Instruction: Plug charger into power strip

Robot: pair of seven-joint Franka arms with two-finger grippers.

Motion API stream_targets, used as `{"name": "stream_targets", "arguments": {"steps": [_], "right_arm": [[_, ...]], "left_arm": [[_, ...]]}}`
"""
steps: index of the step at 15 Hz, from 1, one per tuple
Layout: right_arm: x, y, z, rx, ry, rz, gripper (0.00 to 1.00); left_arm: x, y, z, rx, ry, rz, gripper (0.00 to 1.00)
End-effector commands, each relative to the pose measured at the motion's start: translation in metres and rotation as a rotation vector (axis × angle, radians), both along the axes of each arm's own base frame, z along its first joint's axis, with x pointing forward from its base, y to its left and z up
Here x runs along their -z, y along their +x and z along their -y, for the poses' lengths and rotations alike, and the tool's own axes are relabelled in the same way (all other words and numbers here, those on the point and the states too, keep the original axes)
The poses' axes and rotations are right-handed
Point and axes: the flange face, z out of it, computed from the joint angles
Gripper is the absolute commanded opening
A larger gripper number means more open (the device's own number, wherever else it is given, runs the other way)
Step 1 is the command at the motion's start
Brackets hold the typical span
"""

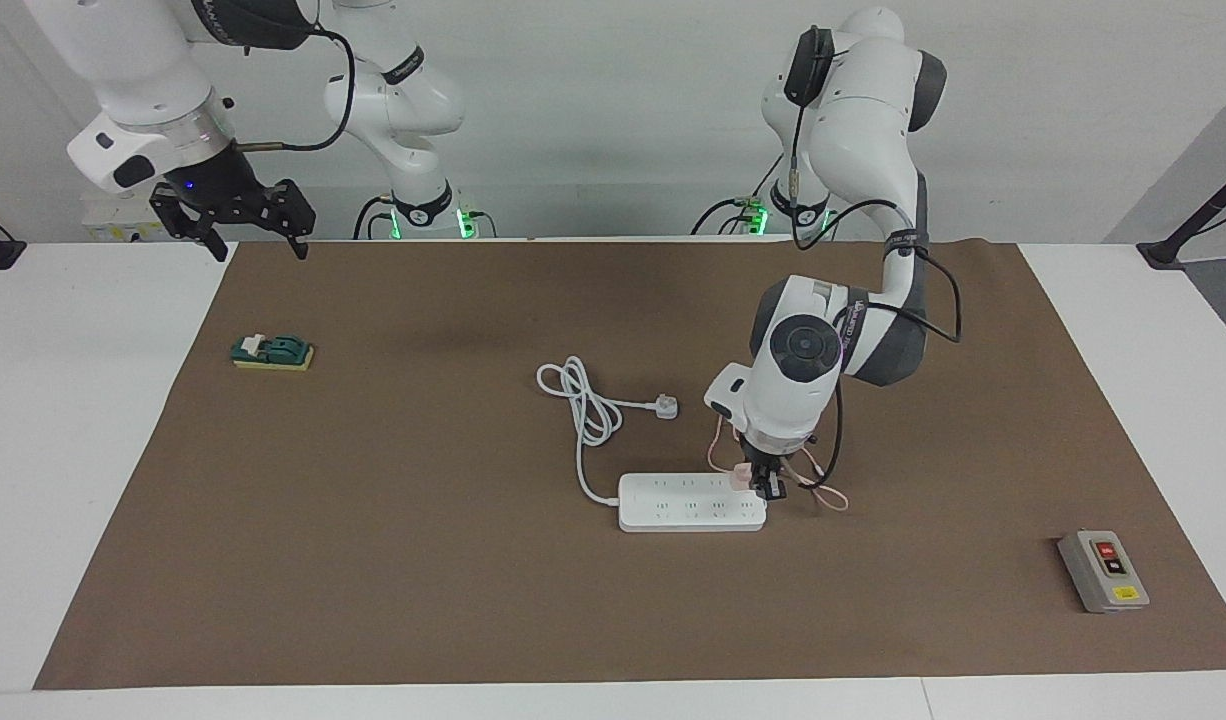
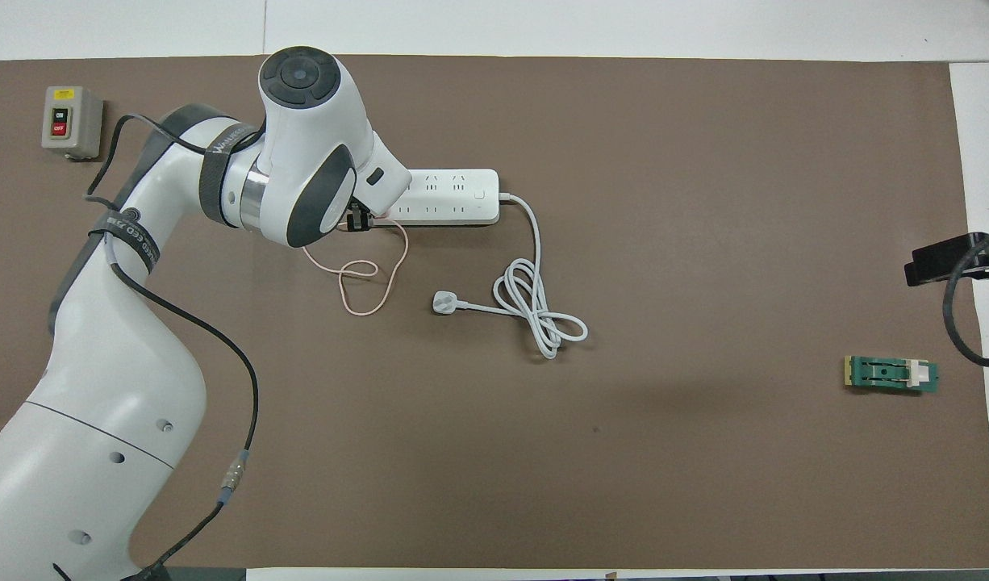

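The white power strip [image 1: 688,505] lies flat in the middle of the brown mat and also shows in the overhead view [image 2: 454,198]. My left gripper [image 1: 758,482] points down over the strip's end toward the left arm's end of the table. It is shut on the pale pink charger [image 1: 740,476], which rests at the strip's socket row nearer the robots. Its prongs are hidden. The thin pink cable [image 2: 373,282] loops on the mat nearer the robots. In the overhead view the wrist hides the charger. My right gripper [image 1: 258,243] waits open, raised above the mat's edge.
A white three-pin plug [image 1: 665,406] with its coiled thick cord [image 2: 543,315] lies beside the strip, nearer the robots. A grey box with red and black buttons [image 1: 1103,570] sits at the left arm's end. A small green block [image 1: 273,352] lies at the right arm's end.
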Motion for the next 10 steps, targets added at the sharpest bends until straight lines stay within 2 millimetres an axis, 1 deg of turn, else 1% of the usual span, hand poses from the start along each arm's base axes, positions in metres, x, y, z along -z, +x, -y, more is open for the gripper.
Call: {"name": "stream_targets", "arguments": {"steps": [1,3,4,6,7,9,10], "right_arm": [[-0.0010,-0.0036,0.0038,-0.009,-0.005,-0.003,1.00],[-0.0003,-0.0036,0.0038,-0.009,-0.005,-0.005,1.00],[-0.0010,-0.0036,0.0038,-0.009,-0.005,-0.003,1.00],[-0.0010,-0.0036,0.0038,-0.009,-0.005,-0.003,1.00],[-0.0010,-0.0036,0.0038,-0.011,-0.005,-0.003,1.00],[-0.0010,-0.0035,0.0030,-0.011,-0.005,-0.003,1.00],[-0.0010,-0.0036,0.0038,-0.009,-0.005,-0.003,1.00]], "left_arm": [[0.0501,-0.0059,0.0048,-0.012,-0.026,-0.027,0.00],[0.0488,-0.0056,0.0050,-0.011,-0.028,-0.022,0.00],[0.0485,-0.0048,0.0042,-0.013,-0.029,-0.020,0.02],[0.0485,-0.0048,0.0042,-0.013,-0.029,-0.020,0.13],[0.0466,-0.0035,0.0034,-0.015,-0.030,-0.017,0.24],[0.0432,-0.0016,0.0029,-0.017,-0.034,-0.012,0.36],[0.0433,-0.0017,0.0027,-0.015,-0.032,-0.013,0.37]]}}
